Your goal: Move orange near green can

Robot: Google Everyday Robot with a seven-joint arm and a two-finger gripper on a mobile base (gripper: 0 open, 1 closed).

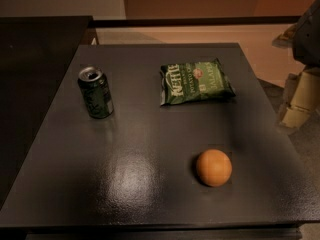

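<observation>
Nearest the camera sits the orange (214,167), round and matte, on the front right part of the bench (150,134). It is a little way back from the front edge and touches nothing. The bench top is dark and slightly glossy, with a pale patch of reflected light just left of the fruit. Toward the back left the can (95,92) stands upright (dark green, silver top with its pull-tab showing, faint lettering down its side). It is well apart from the orange, on the far side of the bench from it, with the glossy patch lying between the two. To the right of the can and a touch further back, a green Kettle bag (196,82) lies flat with its printed face up, slightly skewed. It is behind the orange and apart from both the fruit and the can. The hand (299,103) shows at the right edge of the view, beyond the bench's right side and off its surface, as pale cream pieces below a dark grey part of the arm (309,34). It is well apart from the orange and farther still from the can. Whether the hand is apart or together I cannot tell. Behind the bench lies a lighter, tan surface, and a dark one runs along its left side.
</observation>
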